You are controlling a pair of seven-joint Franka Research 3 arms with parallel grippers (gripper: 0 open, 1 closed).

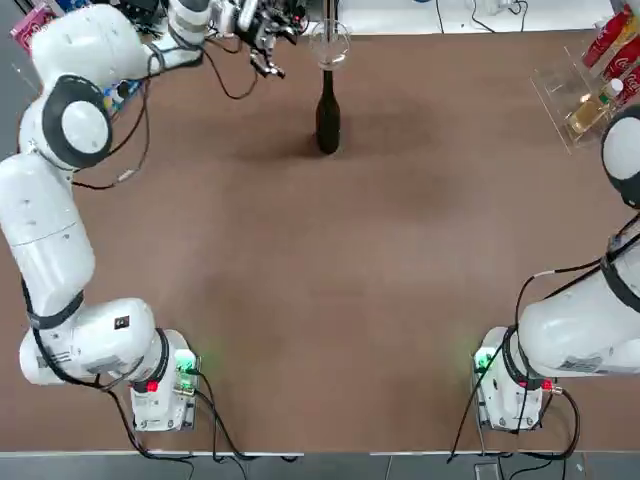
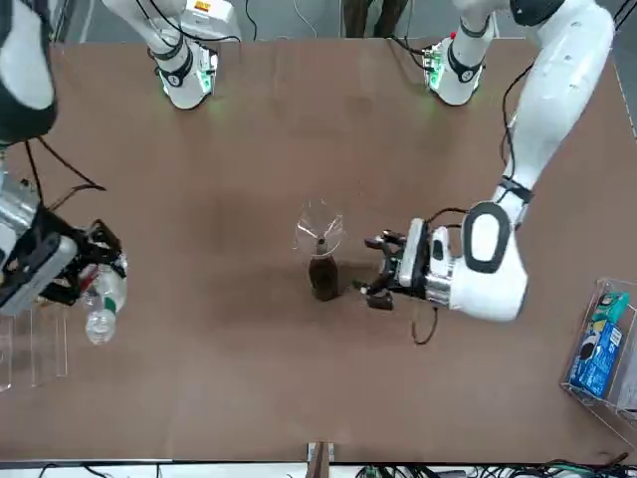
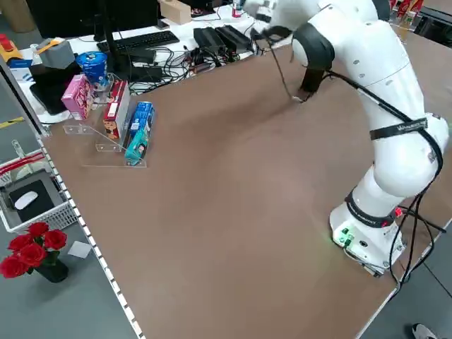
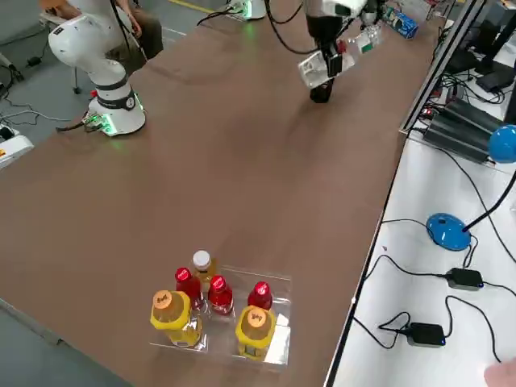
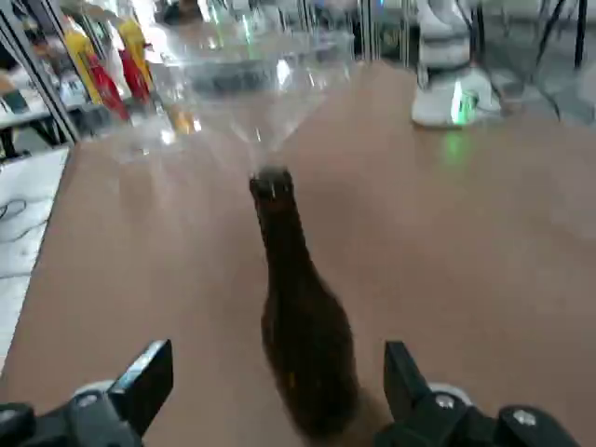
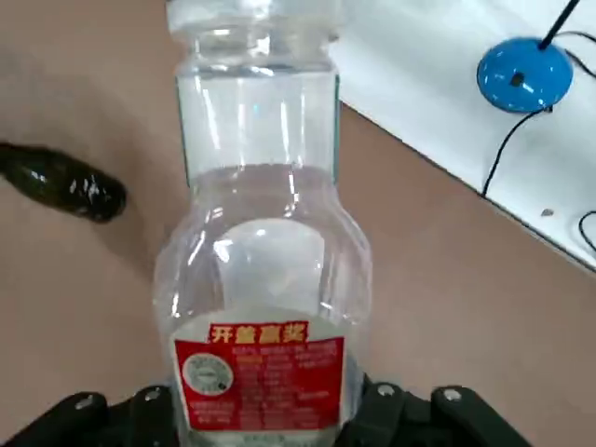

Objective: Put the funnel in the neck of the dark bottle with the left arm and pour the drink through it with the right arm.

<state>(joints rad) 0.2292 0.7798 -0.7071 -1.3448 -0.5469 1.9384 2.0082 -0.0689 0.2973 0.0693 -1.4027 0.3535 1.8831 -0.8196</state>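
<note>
The dark bottle [image 1: 327, 118] stands upright at the far middle of the table. In its neck sits the clear funnel [image 1: 329, 44], shown mouth up in the left wrist view [image 5: 250, 82]. My left gripper [image 2: 378, 272] is open just to the robot's left of the bottle [image 5: 303, 326]; its fingers [image 5: 144, 380] are apart on either side and touch nothing. My right gripper [image 2: 82, 271] is far off at the table's right side, shut on the drink [image 2: 103, 301]. That small clear bottle [image 6: 259, 279] is empty.
A clear tray [image 4: 278, 343] of red and yellow bottles stands at the table's far right corner [image 1: 552, 85]. A clear stand [image 3: 106, 150] with boxes sits at the left side. Cables and a keyboard [image 3: 141, 41] lie beyond the far edge.
</note>
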